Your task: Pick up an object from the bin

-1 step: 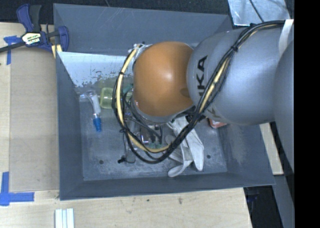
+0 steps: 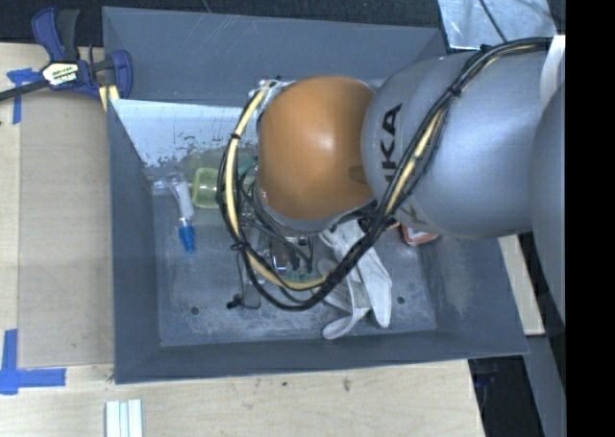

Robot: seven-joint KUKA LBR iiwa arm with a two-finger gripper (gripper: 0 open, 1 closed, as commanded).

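My gripper [image 2: 284, 253] is low in the middle of the bin, mostly hidden beneath the arm's orange dome; just its dark body and some wiring peek out below the dome. A white crumpled glove-like thing [image 2: 371, 283] lies directly to its right, on the bin floor near the front wall. To its upper left sits a pale yellow-green translucent piece [image 2: 205, 186]. Further left lies a clear tube with a blue cap [image 2: 184, 220], pointing toward the front. What lies directly under the gripper is hidden.
A reddish-orange item [image 2: 419, 234] peeks out under the arm at the bin's right side. The big grey arm and its looping cables cover the right and centre of the bin. Bare floor shows at the front left.
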